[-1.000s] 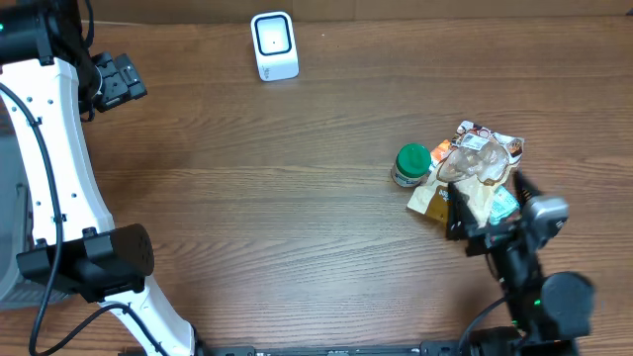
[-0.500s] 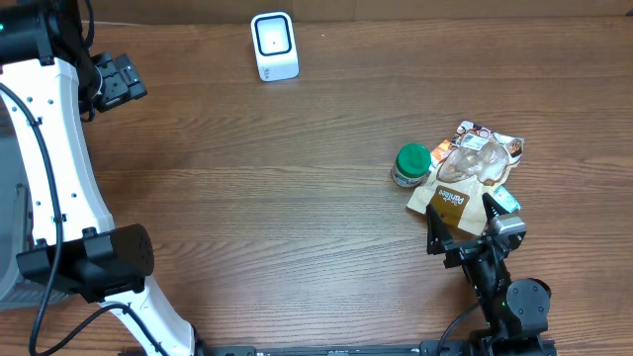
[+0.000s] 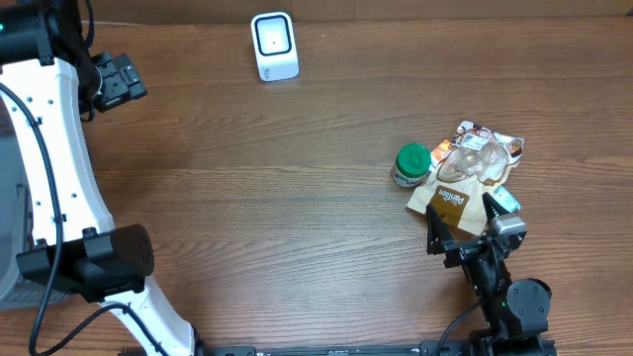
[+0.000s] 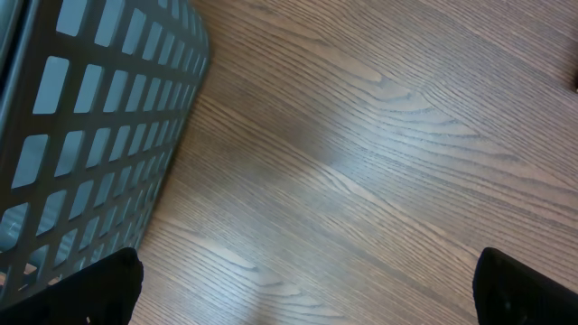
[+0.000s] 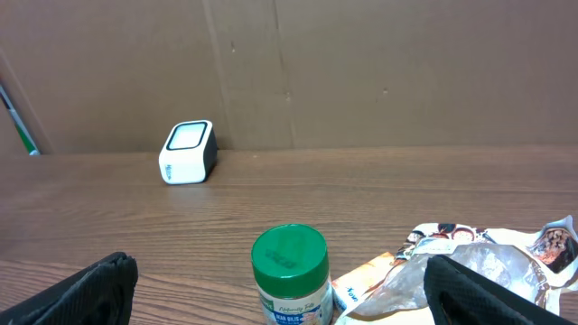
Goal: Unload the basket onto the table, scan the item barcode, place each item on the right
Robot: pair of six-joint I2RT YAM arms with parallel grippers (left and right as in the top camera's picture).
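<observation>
Both left gripper [image 4: 307, 293] and right gripper [image 5: 284, 293] gape empty; jar [image 5: 289, 266] ahead between the right fingers [image 5: 506, 293], bags [image 5: 488, 253] lower down, touching neither.

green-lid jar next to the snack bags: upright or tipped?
Upright. In the right wrist view the green-lid jar stands on its base, cap on top and label facing sideways. The overhead view shows only its round cap, seen from above.

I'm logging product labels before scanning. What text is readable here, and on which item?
No text reads clearly.
brown packet: white brand word, too blurred to quote.
green-lidded jar: white print on blue label band, too small.
snack wrapper: print unreadable.
white scanner: no text visible.
</observation>
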